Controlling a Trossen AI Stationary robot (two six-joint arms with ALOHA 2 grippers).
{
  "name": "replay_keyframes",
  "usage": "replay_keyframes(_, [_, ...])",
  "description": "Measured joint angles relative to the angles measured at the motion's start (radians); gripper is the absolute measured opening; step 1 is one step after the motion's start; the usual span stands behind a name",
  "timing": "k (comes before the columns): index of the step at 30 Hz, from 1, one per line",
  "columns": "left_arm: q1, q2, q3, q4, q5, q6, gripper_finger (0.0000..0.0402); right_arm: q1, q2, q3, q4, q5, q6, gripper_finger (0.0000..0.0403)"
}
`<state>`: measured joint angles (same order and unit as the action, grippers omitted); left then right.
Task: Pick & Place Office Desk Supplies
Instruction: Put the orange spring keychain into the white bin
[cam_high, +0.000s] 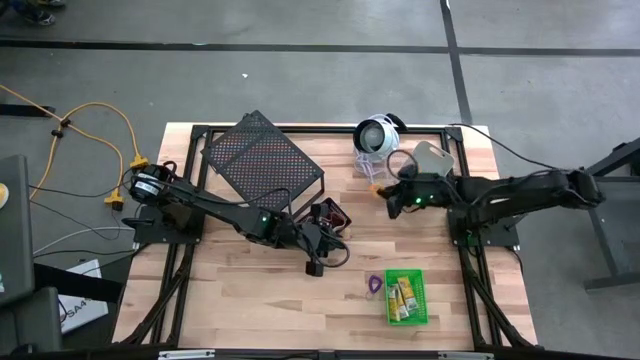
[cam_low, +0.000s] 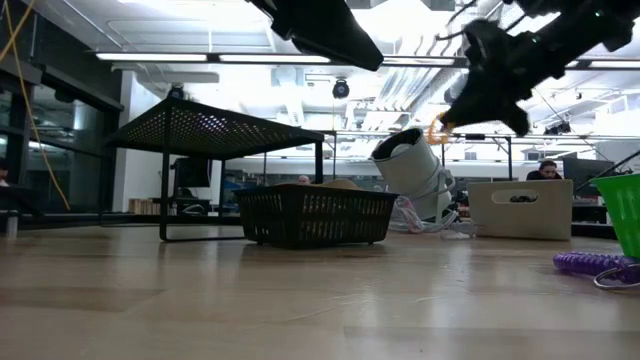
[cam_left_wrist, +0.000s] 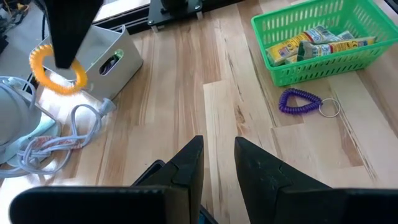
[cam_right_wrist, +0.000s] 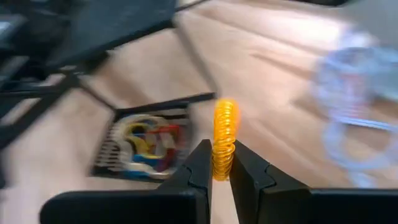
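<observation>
My right gripper (cam_right_wrist: 219, 165) is up over the table's far middle, shut on an orange coiled loop (cam_high: 378, 187). That loop also shows in the left wrist view (cam_left_wrist: 57, 71). The black bin (cam_high: 330, 215), with coloured loops inside (cam_right_wrist: 148, 144), stands on the table to its left. My left gripper (cam_left_wrist: 217, 165) hovers near the table's middle (cam_high: 318, 262), open by a narrow gap with nothing in it. A purple loop with a key ring (cam_left_wrist: 300, 101) lies on the wood beside the green bin (cam_left_wrist: 323, 37), which holds yellow pieces. My right gripper pinches one stretch of the orange loop's ring (cam_right_wrist: 222, 160) between its two fingers. The fingers slant downward, coming from the table's right. The rest of the loop hangs past the fingertips (cam_left_wrist: 59, 78), lifted clear of the table.
The black mesh rack (cam_high: 262, 155) stands at the far left. A white round device (cam_high: 378, 135) with its cord (cam_left_wrist: 59, 140) and a grey bin (cam_high: 432, 157) sit at the far right. Bare wood lies between the black and green bins.
</observation>
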<state>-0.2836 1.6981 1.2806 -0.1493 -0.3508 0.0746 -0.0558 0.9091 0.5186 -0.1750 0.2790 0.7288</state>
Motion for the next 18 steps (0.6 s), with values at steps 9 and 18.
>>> replay_keyframes(9, [0.0, 0.0, 0.0, 0.0, 0.0, 0.0, 0.0084, -0.126, -0.141, 0.0, -0.263, 0.172, 0.007, 0.0027])
replay_keyframes(18, [0.0, 0.0, 0.0, 0.0, 0.0, -0.003, 0.0084, -0.224, -0.127, 0.0, -0.532, 0.253, 0.144, 0.0027])
